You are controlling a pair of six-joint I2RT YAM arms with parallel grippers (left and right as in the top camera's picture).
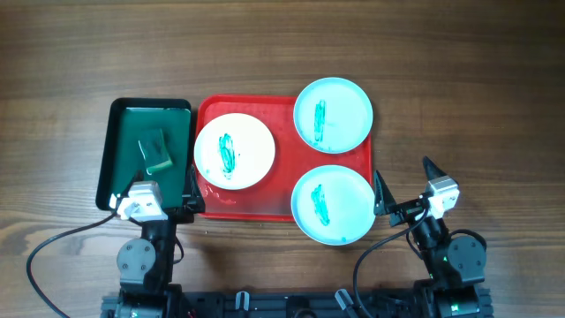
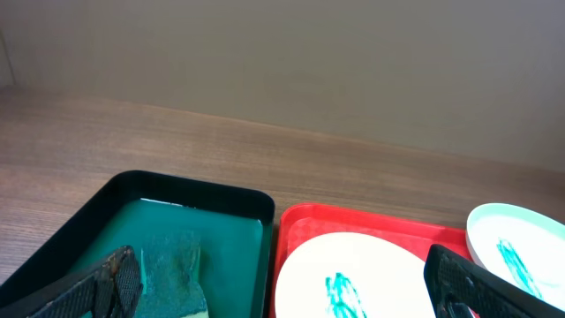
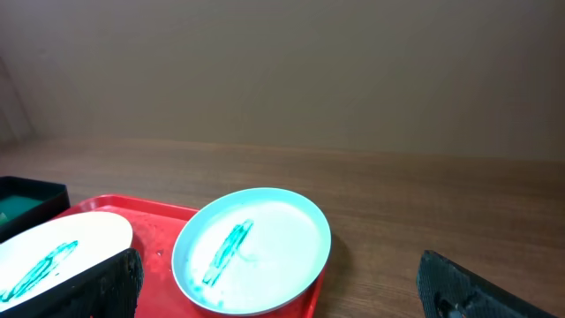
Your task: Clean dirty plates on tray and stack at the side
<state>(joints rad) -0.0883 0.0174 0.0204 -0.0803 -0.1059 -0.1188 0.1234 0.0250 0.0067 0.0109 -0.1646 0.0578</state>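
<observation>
The red tray (image 1: 281, 190) lies mid-table. On it are a white plate (image 1: 234, 151), a pale cyan plate (image 1: 332, 115) overhanging its far right corner, and a second cyan plate (image 1: 333, 204) overhanging its near edge. Each has a teal smear. My left gripper (image 1: 154, 193) is open and empty over the near edge of the dark green tray. My right gripper (image 1: 406, 181) is open and empty, just right of the red tray. The left wrist view shows the white plate (image 2: 353, 274), the far cyan plate (image 2: 521, 243) and open jaws (image 2: 287, 287). The right wrist view shows the far cyan plate (image 3: 252, 250), the white plate (image 3: 53, 252) and open jaws (image 3: 287, 287).
A dark green tray (image 1: 128, 132) touches the red tray's left side and holds a green sponge (image 1: 156, 150), which also shows in the left wrist view (image 2: 172, 274). Bare wooden table lies right of and beyond the trays. Black cables (image 1: 53, 256) run along the near edge.
</observation>
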